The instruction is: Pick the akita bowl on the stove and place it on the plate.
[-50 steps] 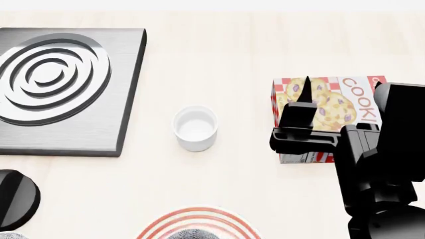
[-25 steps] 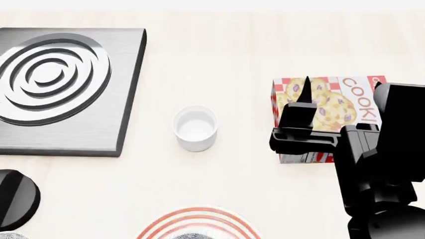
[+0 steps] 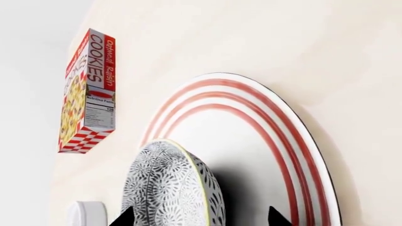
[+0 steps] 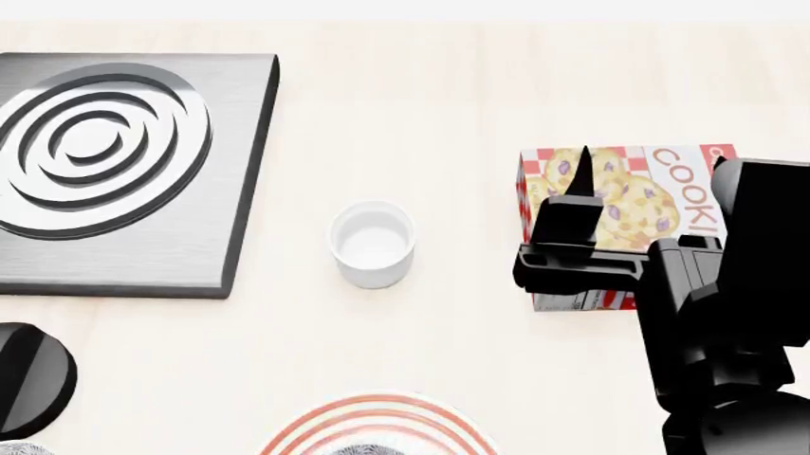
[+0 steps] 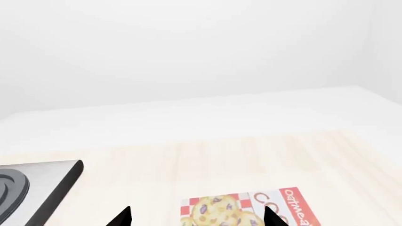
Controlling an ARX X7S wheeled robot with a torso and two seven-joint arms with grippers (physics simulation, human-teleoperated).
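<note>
Bowl (image 3: 169,188) resting on the plate (image 3: 285,136), seen from the left wrist; its patterned wall faces the camera and it sits toward one side of the plate's white centre, inside the red rings. The two dark tips of the left fingers (image 3: 274,217) show at the frame edge, spread well apart on either side of the bowl, with a visible gap to the bowl at the tip shown clear of it; the fingers are open. Beyond the plate stand a cookie box (image 3: 88,92) and a white cup (image 3: 86,214) on the desk (image 3: 264,42).

Head view: the stove (image 4: 120,171) lies at far left with its ring burner bare; the knob (image 4: 28,377) is near its front corner. Only the plate's far rim and the top of the bowl show at the bottom edge. The right gripper (image 4: 576,204) hangs over the box, apart from the cup; in the right wrist view its fingers (image 5: 123,217) are parted and hold nothing.
</note>
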